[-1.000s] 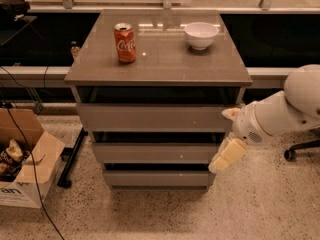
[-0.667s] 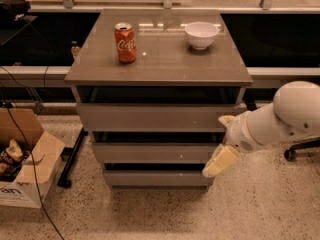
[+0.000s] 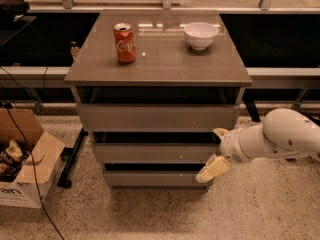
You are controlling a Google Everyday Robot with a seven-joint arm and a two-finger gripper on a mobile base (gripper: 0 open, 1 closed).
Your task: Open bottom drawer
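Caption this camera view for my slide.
Gripper at the right end of the bottom drawer, cola can and white bowl on top.

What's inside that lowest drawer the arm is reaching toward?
Only a dark strip shows behind the bottom drawer front. The middle drawer covers the rest, so any contents are hidden. The gripper is by the drawers' right ends.

Coca-Cola script on red can (image 3: 125,44); "an" on cardboard box (image 3: 15,195).
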